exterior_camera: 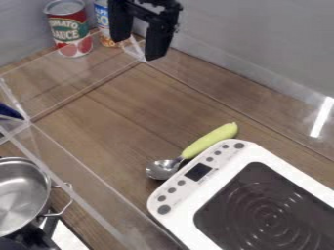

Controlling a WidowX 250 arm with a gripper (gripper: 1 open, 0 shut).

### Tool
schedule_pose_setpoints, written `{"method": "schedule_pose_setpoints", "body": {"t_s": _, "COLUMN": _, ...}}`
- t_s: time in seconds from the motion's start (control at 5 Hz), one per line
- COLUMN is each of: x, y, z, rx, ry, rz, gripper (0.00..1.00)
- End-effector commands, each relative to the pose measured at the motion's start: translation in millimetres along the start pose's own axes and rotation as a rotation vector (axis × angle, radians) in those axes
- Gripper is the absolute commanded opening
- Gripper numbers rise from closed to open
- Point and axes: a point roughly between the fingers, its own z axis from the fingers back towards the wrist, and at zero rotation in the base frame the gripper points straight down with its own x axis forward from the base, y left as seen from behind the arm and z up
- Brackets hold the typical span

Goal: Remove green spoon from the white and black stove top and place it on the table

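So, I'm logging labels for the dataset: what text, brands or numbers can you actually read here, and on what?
Nothing reads clearly.
Can: red label with pale lettering, too blurred to read.
Stove top: dark display and buttons, markings too small to read.
Orange item behind the end effector: no legible print.

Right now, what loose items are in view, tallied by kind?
Spoons: 1, the green spoon lying on the table beside the stove top
Stove tops: 1, the white and black stove top
Pots: 1, the steel pot
Cans: 2, the red-labelled can and the orange and blue can behind the end effector
Total: 5
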Motion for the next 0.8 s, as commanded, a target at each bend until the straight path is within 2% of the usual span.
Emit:
{"method": "schedule_pose_setpoints", "body": {"t_s": 0.0, "x": 0.7, "y": -2.0, "z": 3.8, "rx": 0.016, "ry": -0.016, "rz": -0.009, "gripper": 1.00}}
{"method": "schedule_pose_setpoints", "body": {"t_s": 0.6, "x": -2.9, "y": -3.9, "z": -1.9, "rx": 0.015, "ry": -0.006, "rz": -0.005, "gripper": 1.00}}
